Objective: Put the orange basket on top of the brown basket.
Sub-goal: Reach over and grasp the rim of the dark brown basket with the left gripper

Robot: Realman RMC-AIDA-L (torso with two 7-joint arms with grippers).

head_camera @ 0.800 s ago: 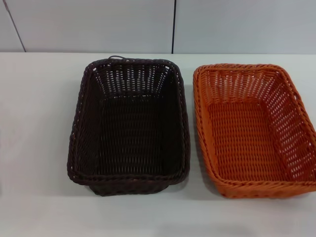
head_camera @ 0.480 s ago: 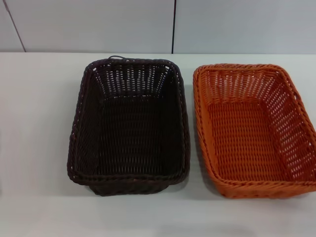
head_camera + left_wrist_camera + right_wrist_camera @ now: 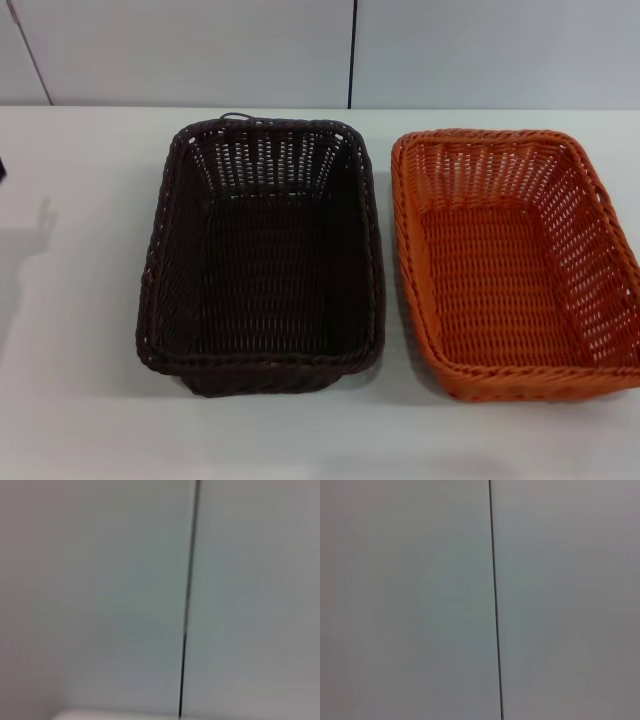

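Neither pincer visible in the head view; only a dark sliver at the far left edge of the frame with a shadow on the worktop beside it, possibly the left arm, not certain. Pincer state: cannot tell for either side. Both wrist views filled by a pale wall panel with one dark vertical seam; no fingers, no baskets in them.

Orange basket at right of frame, upright on worktop, right side cut by the frame edge, empty. Brown basket at centre, upright, empty, a small loop at its far rim. Baskets side by side, close, narrow gap, not touching.

Step in hand, as a judgement: approach only, nothing grasped, stacking not yet started. Next move calls for reaching the orange basket's rim, gripping it, lifting clear of the brown rim, shifting toward frame centre, lowering squarely so it nests or sits on top.
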